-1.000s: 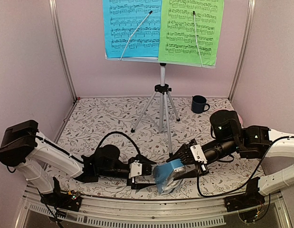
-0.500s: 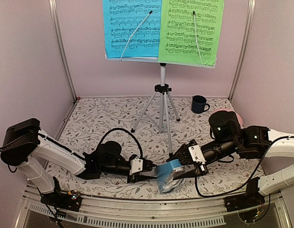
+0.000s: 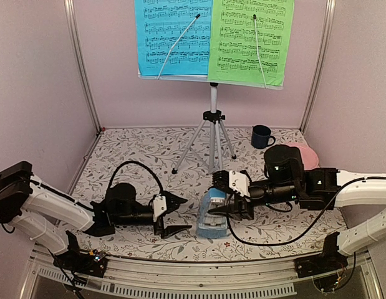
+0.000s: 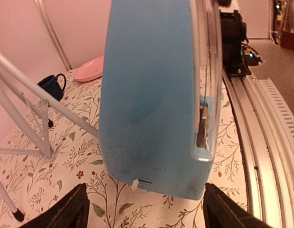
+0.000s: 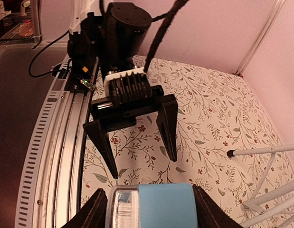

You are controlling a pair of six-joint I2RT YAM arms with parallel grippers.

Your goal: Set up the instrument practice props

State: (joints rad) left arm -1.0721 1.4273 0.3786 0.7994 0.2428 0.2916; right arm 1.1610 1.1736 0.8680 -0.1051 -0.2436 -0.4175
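- Fingers of the left hand (image 3: 173,215) are spread wide and empty, low over the floral desk (image 3: 130,156). They are just beside the metronome but apart from it.
- Blue music sheet (image 3: 172,37): thin matt paper, flat against the stand at the back, pinned by a white wire arm.
- Small blue pyramid metronome (image 3: 210,221) sits at the front middle of the desk, wide end toward the cloth; I cannot tell whether it rests there. It is smooth hard plastic with a clear front cover, so probably light, stiff and a little slippery. It narrows toward the top, so a hold low across the broad flat sides looks safest. The clear cover seems the fragile part.
- Music stand (image 3: 212,116): slim silver tripod legs under a pale tray. It looks top-heavy and likely to tip if knocked.
- Right hand (image 3: 222,198) is clamped across the metronome's sides.
- Green music sheet (image 3: 249,40) is beside the blue one and pinned the same way.
- Dark blue mug (image 3: 262,136) and pink plate (image 3: 303,152) are at the back right, well apart.
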